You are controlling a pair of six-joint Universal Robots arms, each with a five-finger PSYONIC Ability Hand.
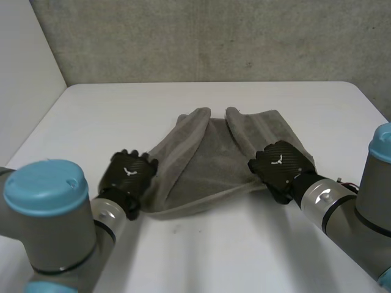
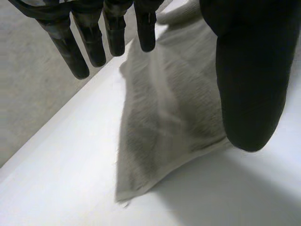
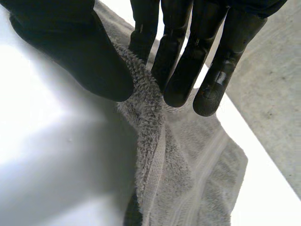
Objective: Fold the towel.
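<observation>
A grey towel (image 1: pixel 208 165) lies crumpled in the middle of the white table (image 1: pixel 232 250), its two long sides rolled up towards each other. My left hand (image 1: pixel 128 174) is at the towel's near left corner. In the left wrist view that hand (image 2: pixel 249 70) is open, fingers (image 2: pixel 94 42) straight and thumb apart, hovering over the towel's corner (image 2: pixel 164 127) without holding it. My right hand (image 1: pixel 278 165) is at the towel's near right edge. Its thumb (image 3: pixel 84 52) and fingers (image 3: pixel 181 66) pinch a raised ridge of the towel (image 3: pixel 150 108).
A grey wall (image 1: pixel 214 36) runs behind the table's far edge. A white panel (image 1: pixel 24 67) stands at the left. Bare tabletop lies between the towel and my arms and on both sides of it.
</observation>
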